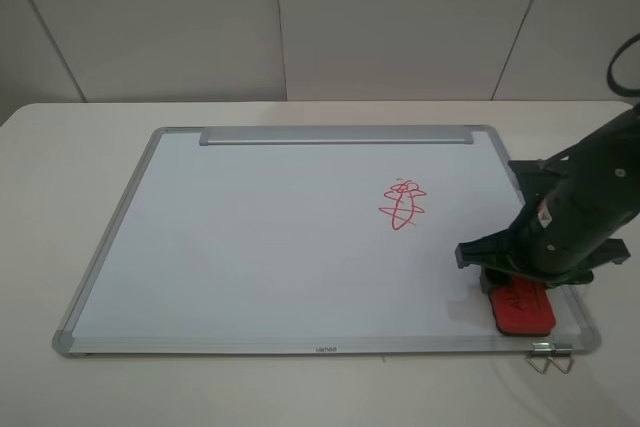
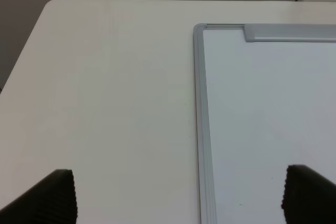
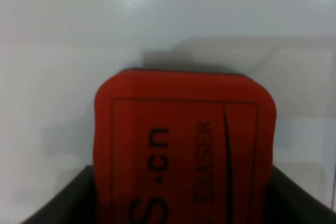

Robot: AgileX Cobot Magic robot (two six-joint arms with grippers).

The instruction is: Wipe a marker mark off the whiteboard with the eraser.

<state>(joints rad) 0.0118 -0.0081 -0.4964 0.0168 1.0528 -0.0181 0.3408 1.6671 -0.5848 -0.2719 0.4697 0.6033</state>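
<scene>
The whiteboard (image 1: pixel 270 247) lies flat on the table, its silver tray strip (image 1: pixel 335 135) on the far edge. The red eraser (image 1: pixel 522 309) rests on the board's near right corner, black lettering facing up. My right gripper (image 1: pixel 512 285) stands over it, shut on the eraser (image 3: pixel 184 124), with a dark finger on each side of it in the right wrist view. The marker mark is in view on the board. My left gripper (image 2: pixel 181 195) is open over the table beside the board's left frame (image 2: pixel 199 119), with nothing between its fingers.
A red scribble of crossing loops (image 1: pixel 402 205) sits on the board's right half, farther back than the eraser. A small metal clip (image 1: pixel 552 355) lies at the board's near right corner. The white table (image 2: pixel 105 93) extends to the left of the board.
</scene>
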